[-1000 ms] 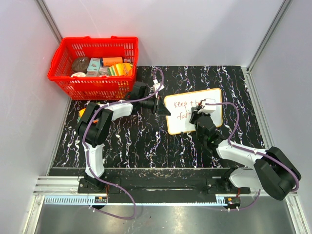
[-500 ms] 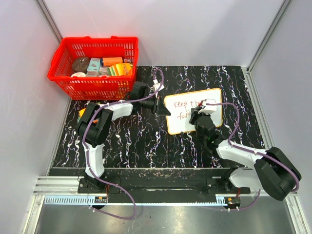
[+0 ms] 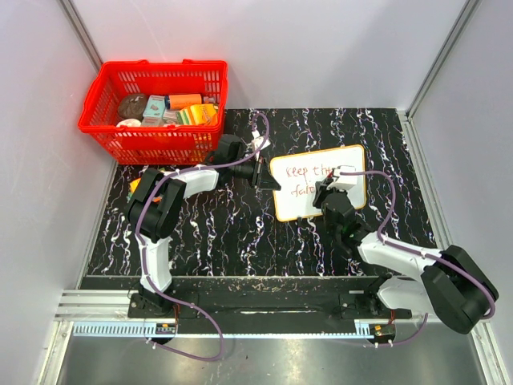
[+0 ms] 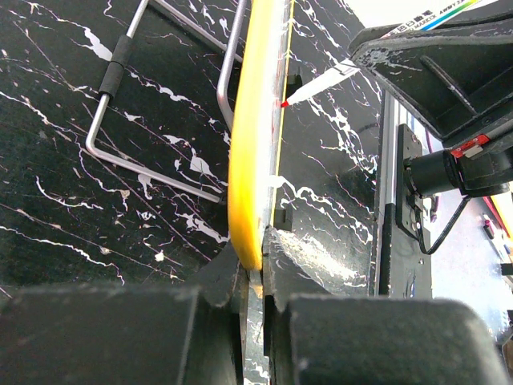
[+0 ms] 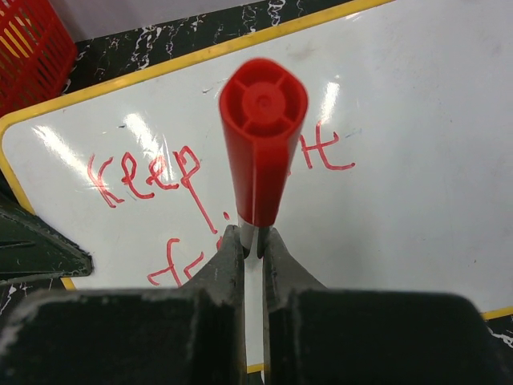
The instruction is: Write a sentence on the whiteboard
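Both tools clenched: whiteboard (image 3: 290, 207) and marker (image 5: 263, 136) held.
I see the left tool (image 4: 255, 277) clamped on the whiteboard's left edge, at bench (image 3: 216, 233) centre; the right tool (image 5: 254, 241) grasps the red marker over the sentence (image 5: 144, 180).

Black marbled desk (image 3: 232, 241) is carrying red basket (image 3: 152, 144) sitting behind and left of the left hand (image 3: 271, 181), and whiteboard (image 3: 298, 204) resting just right of it, under the right hand (image 3: 322, 192). Wire stand (image 4: 120, 120) is lying by the board's rim.
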Motion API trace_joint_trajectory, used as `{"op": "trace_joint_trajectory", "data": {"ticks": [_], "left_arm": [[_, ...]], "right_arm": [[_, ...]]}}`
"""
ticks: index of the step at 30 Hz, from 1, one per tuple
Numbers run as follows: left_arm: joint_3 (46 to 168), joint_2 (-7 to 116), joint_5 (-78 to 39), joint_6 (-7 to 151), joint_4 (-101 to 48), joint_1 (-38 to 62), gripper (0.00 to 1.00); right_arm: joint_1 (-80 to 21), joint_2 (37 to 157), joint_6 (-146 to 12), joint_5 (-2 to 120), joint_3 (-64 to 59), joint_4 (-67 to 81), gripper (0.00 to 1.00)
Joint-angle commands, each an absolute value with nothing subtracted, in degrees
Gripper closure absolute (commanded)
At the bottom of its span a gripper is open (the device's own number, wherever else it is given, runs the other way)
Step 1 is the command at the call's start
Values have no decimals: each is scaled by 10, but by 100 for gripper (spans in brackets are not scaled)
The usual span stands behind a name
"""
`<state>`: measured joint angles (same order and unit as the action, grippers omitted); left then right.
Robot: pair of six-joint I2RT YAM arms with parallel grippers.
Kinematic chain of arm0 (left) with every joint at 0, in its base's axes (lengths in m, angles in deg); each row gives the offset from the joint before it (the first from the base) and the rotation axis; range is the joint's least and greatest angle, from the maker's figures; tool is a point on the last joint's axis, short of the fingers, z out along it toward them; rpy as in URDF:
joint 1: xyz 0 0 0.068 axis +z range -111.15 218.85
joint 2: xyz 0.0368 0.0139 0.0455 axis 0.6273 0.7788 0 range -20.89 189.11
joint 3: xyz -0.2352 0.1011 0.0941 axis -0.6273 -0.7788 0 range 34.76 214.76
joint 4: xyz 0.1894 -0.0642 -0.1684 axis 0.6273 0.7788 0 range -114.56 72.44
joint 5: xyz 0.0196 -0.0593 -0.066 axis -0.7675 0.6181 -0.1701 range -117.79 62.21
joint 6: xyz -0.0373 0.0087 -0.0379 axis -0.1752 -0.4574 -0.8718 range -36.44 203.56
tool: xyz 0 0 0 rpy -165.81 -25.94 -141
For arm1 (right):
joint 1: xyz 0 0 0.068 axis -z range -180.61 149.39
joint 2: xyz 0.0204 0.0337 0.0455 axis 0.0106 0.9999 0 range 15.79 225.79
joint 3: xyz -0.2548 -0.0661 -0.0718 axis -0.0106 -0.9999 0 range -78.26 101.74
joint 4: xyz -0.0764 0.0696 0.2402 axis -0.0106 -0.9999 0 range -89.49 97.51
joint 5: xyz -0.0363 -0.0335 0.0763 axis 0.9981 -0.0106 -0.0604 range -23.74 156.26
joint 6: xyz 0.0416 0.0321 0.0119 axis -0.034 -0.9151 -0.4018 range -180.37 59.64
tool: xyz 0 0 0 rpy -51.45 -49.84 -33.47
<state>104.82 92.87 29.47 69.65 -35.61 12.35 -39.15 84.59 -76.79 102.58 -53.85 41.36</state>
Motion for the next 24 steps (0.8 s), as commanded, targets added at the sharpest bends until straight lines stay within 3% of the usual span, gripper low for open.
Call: {"op": "trace_joint_trajectory", "data": {"ticks": [1,24], "left_arm": [[1029,961,240,784,-295,108,100],[1027,960,242,784,-294,107,100]], "right_arm": [[-388,830,-774,1031,-543,401,100],[-381,807,-694,1049,-481,426,100]]}}
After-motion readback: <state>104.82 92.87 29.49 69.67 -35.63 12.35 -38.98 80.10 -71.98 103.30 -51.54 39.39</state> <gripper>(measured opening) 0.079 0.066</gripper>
